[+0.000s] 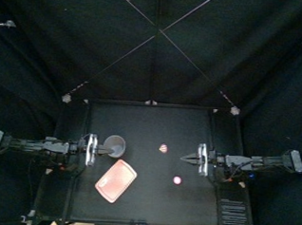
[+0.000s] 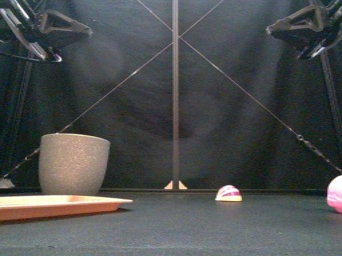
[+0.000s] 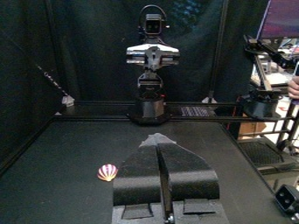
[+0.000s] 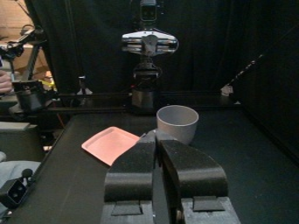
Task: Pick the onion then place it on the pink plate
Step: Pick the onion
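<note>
Two pincers are pressed together; the onion (image 1: 164,146) sits at ten o'clock of the right pincer (image 1: 193,162) (nearer than the left pincer (image 1: 99,150)).

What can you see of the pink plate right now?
The pink plate is a flat rectangular tray with rounded corners and a low raised rim, plastic-looking and empty. It lies flat on the table, front left, turned askew to the edges, just in front of the grey cup but apart from it. Nothing else touches it.
</note>
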{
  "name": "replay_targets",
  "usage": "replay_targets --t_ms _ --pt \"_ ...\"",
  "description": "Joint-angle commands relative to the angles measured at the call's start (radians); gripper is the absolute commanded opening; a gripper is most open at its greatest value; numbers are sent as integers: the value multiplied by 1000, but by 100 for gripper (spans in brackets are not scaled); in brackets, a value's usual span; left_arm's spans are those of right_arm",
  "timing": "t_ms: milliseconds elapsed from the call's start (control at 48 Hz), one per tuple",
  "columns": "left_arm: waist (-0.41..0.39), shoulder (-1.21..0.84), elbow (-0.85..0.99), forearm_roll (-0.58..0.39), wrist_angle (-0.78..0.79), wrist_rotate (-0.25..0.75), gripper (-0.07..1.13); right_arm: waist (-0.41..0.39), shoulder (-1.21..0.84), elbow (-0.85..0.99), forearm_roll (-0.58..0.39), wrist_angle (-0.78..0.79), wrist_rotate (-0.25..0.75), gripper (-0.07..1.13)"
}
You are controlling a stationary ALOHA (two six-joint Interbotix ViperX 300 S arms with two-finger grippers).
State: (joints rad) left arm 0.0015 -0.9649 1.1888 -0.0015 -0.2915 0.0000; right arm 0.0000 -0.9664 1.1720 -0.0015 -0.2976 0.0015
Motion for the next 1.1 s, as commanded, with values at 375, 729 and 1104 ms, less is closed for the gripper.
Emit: replay_targets --t_ms 375,729,1104 --pt "37 6 -48 -2 153 3 7 -107 284 -126 178 2 40 70" --pt "46 6 -43 -3 150 3 11 -204 491 -172 221 58 41 102" --pt "80 6 -37 -3 150 0 11 -313 813 -382 342 474 43 102"
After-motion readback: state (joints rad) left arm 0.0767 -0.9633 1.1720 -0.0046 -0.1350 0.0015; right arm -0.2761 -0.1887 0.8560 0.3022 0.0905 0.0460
